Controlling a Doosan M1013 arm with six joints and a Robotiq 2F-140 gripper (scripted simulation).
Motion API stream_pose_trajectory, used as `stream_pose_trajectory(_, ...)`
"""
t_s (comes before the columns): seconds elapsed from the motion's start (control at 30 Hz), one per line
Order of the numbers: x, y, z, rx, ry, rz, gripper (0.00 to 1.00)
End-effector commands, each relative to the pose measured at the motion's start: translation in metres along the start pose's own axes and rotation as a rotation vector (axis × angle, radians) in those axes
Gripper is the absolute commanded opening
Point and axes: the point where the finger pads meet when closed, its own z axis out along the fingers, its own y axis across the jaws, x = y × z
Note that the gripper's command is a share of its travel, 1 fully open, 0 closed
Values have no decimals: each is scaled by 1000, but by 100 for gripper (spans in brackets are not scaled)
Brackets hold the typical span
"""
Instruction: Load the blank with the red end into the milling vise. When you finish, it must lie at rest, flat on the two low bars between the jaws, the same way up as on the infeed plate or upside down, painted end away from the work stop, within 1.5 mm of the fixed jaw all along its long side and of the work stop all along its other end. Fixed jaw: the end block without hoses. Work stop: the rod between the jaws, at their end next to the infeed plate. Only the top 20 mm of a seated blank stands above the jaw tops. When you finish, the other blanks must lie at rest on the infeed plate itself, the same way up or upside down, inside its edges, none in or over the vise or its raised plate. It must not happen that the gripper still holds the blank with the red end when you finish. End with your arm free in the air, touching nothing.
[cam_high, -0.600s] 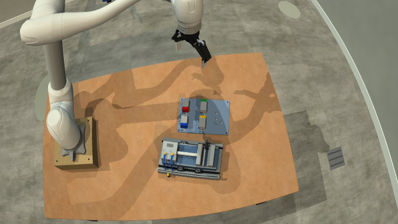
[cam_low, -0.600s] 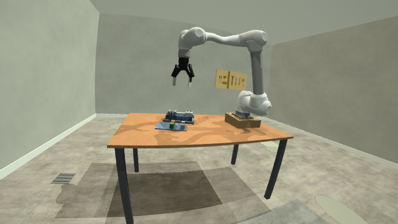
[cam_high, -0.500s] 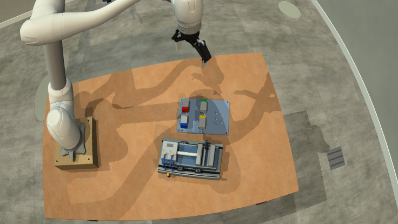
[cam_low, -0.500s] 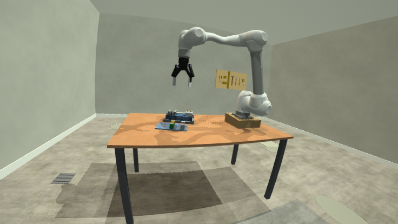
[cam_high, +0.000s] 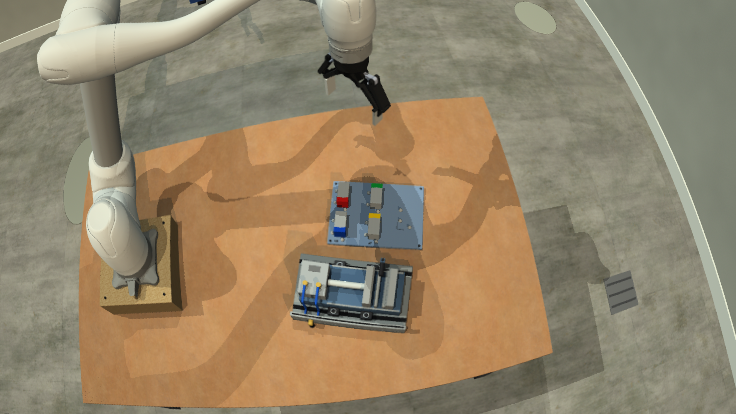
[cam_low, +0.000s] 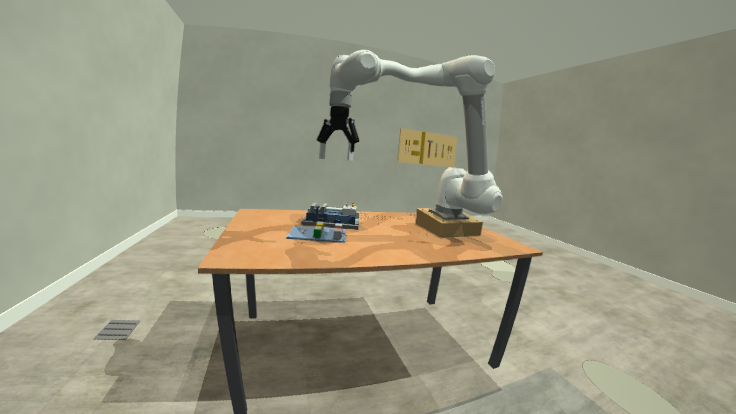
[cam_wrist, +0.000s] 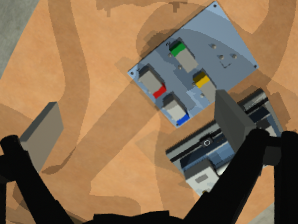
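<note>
Hanging high above the far part of the wooden table (cam_high: 463, 319): one black two-finger gripper (cam_low: 336, 152), fingers spread wide, nothing between them, well apart from every item below

Arm: white six-joint arm (cam_high: 154, 36), mounted on a tan base block (cam_high: 169, 301) at one end of the table

Infeed plate (cam_high: 409, 226): blue-grey rectangular plate lying flat on the table, just beside the vise. Carries four grey blanks in two rows of two, all lying flat and apart from one another:
- red-ended blank (cam_high: 342, 195), in the corner of the plate farthest from the vise on the arm-base side; its red end faces the vise
- green-ended blank (cam_high: 376, 195), beside the red one, green end turned away from the vise
- blue-ended blank (cam_high: 340, 225), next to the vise, in line with the red one
- yellow-ended blank (cam_high: 374, 225), next to the vise, in line with the green one

Milling vise (cam_high: 355, 293): grey body on a raised plate, with a hose-fitted end block (cam_high: 311, 280) bearing blue hoses, and a white rod (cam_high: 345, 283) running toward the jaw blocks; no blank seen between the jaws

Wrist view: infeed plate (cam_wrist: 233, 43) and its four blanks in the upper middle, red-ended blank (cam_wrist: 153, 83) among them; vise partly hidden behind one gripper finger
</note>
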Motion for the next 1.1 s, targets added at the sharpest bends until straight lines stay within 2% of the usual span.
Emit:
stream_pose_trajectory(0.0, 0, 0, 0, 0, 0, 0, 25)
stream_pose_trajectory(1.07, 0, 0, 0, 0, 0, 0, 25)
